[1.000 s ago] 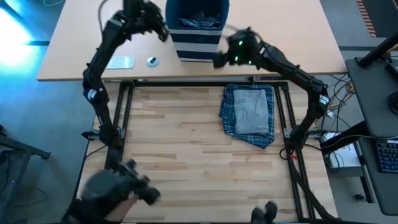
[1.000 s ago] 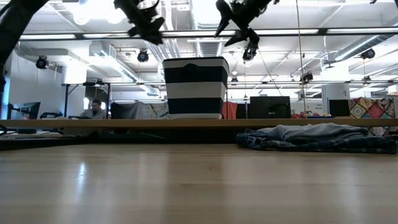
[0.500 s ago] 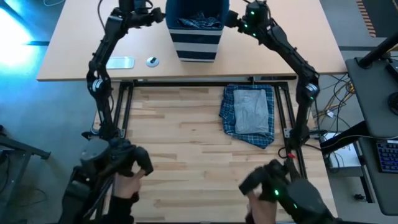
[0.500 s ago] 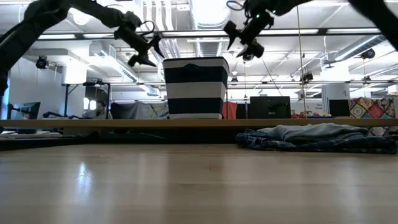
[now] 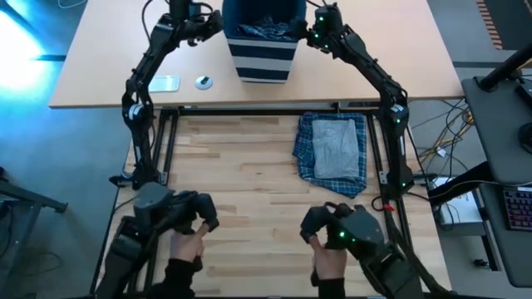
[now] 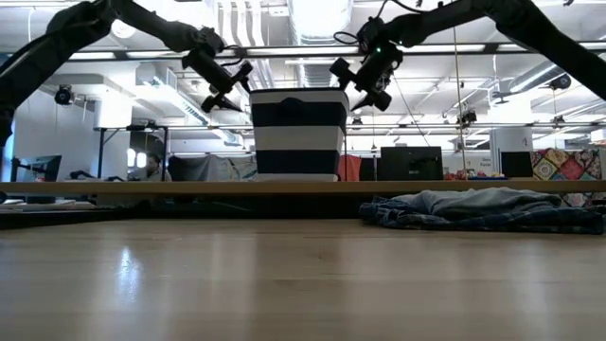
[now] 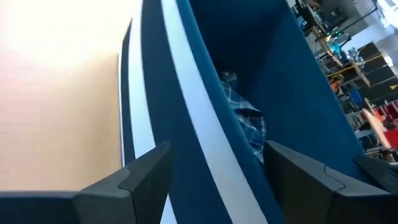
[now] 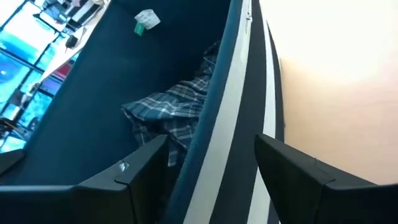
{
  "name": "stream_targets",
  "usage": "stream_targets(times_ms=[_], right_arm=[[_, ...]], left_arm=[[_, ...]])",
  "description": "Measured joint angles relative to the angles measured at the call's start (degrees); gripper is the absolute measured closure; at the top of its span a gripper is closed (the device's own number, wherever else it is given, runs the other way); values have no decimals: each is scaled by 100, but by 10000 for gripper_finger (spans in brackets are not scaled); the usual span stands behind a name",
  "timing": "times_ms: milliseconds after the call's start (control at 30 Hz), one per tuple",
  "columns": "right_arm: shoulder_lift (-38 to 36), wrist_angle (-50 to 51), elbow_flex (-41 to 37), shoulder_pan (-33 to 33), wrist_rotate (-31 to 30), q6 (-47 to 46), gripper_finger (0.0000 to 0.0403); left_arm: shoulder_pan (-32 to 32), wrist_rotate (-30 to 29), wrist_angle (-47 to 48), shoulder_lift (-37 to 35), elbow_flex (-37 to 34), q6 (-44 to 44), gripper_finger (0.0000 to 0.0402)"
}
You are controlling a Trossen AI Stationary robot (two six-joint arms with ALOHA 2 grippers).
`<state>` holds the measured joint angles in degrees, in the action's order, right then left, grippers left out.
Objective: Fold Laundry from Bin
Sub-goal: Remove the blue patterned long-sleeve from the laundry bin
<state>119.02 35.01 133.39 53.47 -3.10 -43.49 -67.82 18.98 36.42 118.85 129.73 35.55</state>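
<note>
The soft-sided navy fabric bin (image 5: 263,37) with pale horizontal stripes stands on the tan table (image 5: 91,75) at the far side. The left gripper (image 5: 214,22) is at the bin's left rim, fingers spread astride the wall without gripping it. The right gripper (image 5: 311,31) sits likewise at the bin's right rim, fingers spread over that wall. Blue-and-white plaid laundry (image 8: 168,115) lies crumpled inside the bin. On the pale wooden worktop (image 5: 233,191) nearer than the bin lies a folded plaid garment with a grey T-shirt (image 5: 335,152) on it
</note>
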Motion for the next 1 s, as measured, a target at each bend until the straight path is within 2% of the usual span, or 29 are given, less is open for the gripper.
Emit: stream_targets(times_ms=[100, 200, 300, 467, 533, 667, 867, 1000], right_arm=[[7, 126, 93, -117, -8, 180, 170], [-38, 496, 173, -276, 15, 363, 170], [-171, 1008, 157, -415, 49, 467, 170], [-486, 1891, 155, -674, 54, 795, 170], [-631, 2181, 155, -802, 93, 895, 170], [-886, 2667, 155, -1042, 381, 1057, 170], [-986, 3376, 155, -1601, 361, 1508, 170], [-986, 3979, 146, -2121, 0, 1635, 170]], left_arm=[[207, -5, 194, 0, 0, -29, 176], [406, -49, 448, -58, 4, -221, 203], [546, -83, 906, -172, 9, -463, 253], [794, -133, 1878, -459, 6, -856, 363], [935, -182, 2242, -615, -2, -976, 389], [1342, -343, 3186, -1040, -13, -1220, 380], [2331, -1632, 4588, -1605, -13, -1334, 377], [3118, -2332, 5158, -1731, -13, -772, 374]])
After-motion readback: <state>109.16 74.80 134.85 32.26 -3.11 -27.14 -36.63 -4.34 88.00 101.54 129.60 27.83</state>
